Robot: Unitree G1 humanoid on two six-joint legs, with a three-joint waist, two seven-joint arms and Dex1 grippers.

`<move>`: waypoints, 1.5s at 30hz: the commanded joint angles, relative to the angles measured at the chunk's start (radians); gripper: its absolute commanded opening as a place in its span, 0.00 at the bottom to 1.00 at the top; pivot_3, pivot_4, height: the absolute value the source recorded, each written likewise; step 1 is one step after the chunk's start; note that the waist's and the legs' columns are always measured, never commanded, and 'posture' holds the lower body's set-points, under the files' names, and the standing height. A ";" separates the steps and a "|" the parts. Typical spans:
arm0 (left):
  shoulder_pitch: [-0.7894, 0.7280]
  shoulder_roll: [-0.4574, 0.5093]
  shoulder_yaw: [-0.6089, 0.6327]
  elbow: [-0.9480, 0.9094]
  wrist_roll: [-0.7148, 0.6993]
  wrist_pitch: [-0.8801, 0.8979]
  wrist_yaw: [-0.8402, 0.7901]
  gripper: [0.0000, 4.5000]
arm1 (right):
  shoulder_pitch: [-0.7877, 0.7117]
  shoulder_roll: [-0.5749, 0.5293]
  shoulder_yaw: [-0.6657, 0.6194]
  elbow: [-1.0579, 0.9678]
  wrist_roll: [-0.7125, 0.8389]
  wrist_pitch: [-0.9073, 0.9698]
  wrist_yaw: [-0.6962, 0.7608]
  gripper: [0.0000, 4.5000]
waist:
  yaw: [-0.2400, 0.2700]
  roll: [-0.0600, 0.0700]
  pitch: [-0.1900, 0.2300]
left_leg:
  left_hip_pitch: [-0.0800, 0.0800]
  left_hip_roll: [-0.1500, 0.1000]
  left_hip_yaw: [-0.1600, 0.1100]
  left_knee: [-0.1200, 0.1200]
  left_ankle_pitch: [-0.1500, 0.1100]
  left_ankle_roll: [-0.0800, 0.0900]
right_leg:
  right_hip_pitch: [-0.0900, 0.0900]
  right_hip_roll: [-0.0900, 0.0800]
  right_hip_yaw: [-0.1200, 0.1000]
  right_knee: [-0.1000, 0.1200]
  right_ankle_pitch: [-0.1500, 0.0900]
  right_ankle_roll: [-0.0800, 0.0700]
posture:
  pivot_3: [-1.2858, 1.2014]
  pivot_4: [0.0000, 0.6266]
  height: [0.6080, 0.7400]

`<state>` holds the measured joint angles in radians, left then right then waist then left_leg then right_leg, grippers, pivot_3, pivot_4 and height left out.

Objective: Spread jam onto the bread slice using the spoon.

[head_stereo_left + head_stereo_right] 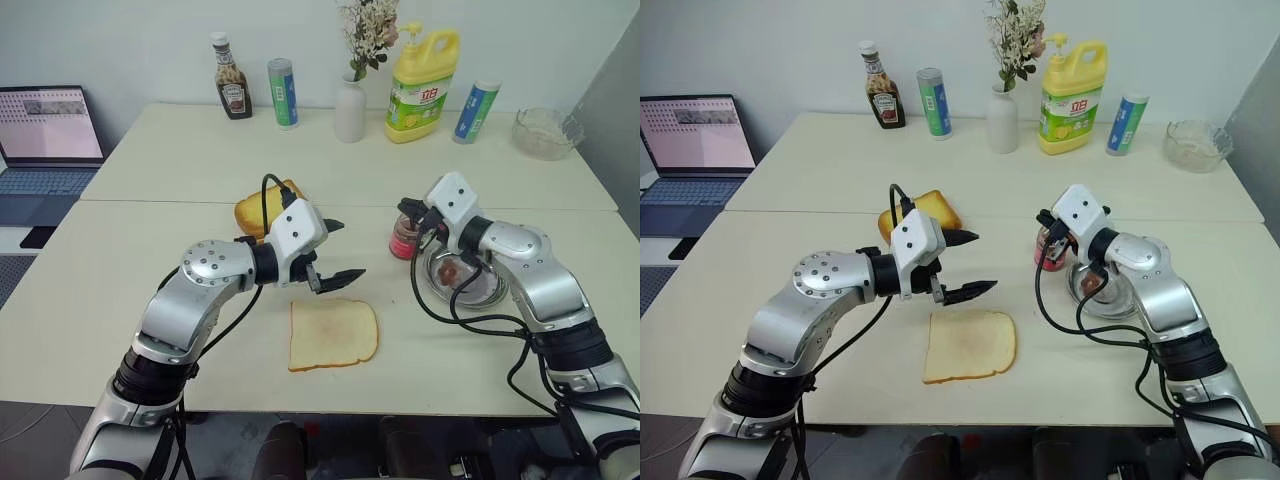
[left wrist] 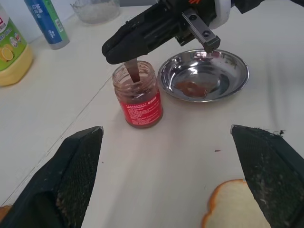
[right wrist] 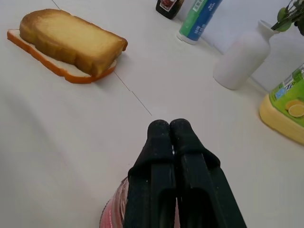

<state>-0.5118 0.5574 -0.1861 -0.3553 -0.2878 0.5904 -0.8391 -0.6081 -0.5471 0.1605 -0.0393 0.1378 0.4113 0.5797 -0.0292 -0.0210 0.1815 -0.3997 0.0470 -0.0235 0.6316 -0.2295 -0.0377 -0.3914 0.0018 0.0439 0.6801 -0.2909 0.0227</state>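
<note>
One wrist view: spoon [image 2: 133,71] dipped in jam [image 2: 138,97].

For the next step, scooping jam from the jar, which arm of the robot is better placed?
Right. The right end effector is shut on the spoon, which already dips into the jam jar. The left end effector hangs open and empty beside the bread slice, apart from the jar.

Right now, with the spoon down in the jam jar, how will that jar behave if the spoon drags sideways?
The jam jar is small, stands free on the smooth table, and nothing steadies it, so it would probably slide or tip. It looks like glass, likely breakable. The left gripper hangs open nearby and could perhaps brace it.
</note>
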 commanded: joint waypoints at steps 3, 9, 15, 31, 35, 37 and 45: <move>0.005 0.012 -0.002 -0.020 0.012 -0.032 -0.001 1.00 | -0.025 0.062 -0.121 0.016 0.092 0.178 -0.034 0.01 | 0.000 0.000 0.000 | 0.000 0.000 0.000 0.000 0.000 0.000 | 0.000 0.000 0.000 0.000 0.000 0.000 | 0.52 0.24 1.00; 0.015 0.017 -0.003 -0.019 0.018 -0.035 -0.002 1.00 | -0.038 0.110 -0.194 0.033 0.140 0.304 -0.073 0.01 | 0.000 0.000 0.000 | 0.000 0.000 0.000 0.000 0.000 0.000 | 0.000 0.000 0.000 0.000 0.000 0.000 | 0.52 0.24 1.00; 0.026 0.020 -0.002 -0.014 0.028 -0.041 -0.005 1.00 | -0.036 0.155 -0.234 0.028 0.164 0.352 -0.113 0.01 | -0.001 0.000 0.000 | 0.001 0.000 0.000 0.000 0.000 0.000 | 0.001 0.000 0.000 0.000 0.000 0.000 | 0.52 0.24 1.00; 0.043 0.020 -0.006 -0.003 0.044 -0.057 -0.003 1.00 | -0.074 0.266 -0.412 0.042 0.287 0.453 -0.257 0.01 | -0.002 0.000 0.000 | 0.001 0.000 0.000 0.000 0.000 0.000 | 0.001 0.000 0.000 0.001 0.000 0.000 | 0.52 0.24 1.00; 0.049 0.019 -0.008 0.003 0.050 -0.064 -0.004 1.00 | -0.084 0.286 -0.461 0.039 0.335 0.477 -0.284 0.01 | -0.002 0.000 0.000 | 0.001 0.000 0.000 0.000 0.000 0.000 | 0.000 0.000 0.000 0.000 0.000 0.000 | 0.52 0.24 1.00; 0.051 0.020 -0.009 0.005 0.053 -0.069 -0.006 1.00 | -0.087 0.289 -0.472 0.036 0.352 0.482 -0.294 0.01 | -0.002 0.000 0.000 | 0.000 0.000 0.000 0.000 0.000 0.000 | 0.000 0.000 0.000 0.000 0.000 0.000 | 0.52 0.24 1.00; 0.057 0.022 -0.012 0.015 0.064 -0.088 -0.012 1.00 | -0.102 0.295 -0.500 0.024 0.399 0.491 -0.329 0.01 | -0.002 0.000 0.000 | 0.000 0.000 0.000 0.000 0.000 0.000 | 0.000 0.000 0.000 0.000 0.000 0.000 | 0.52 0.24 1.00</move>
<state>-0.4548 0.5696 -0.1921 -0.3204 -0.2291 0.5255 -0.8452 -0.6828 -0.2527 -0.3182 0.0150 0.5068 0.9071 0.2559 -0.0315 -0.0207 0.1815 -0.3996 0.0470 -0.0232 0.6313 -0.2296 -0.0377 -0.3915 0.0018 0.0441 0.6803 -0.2908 0.0226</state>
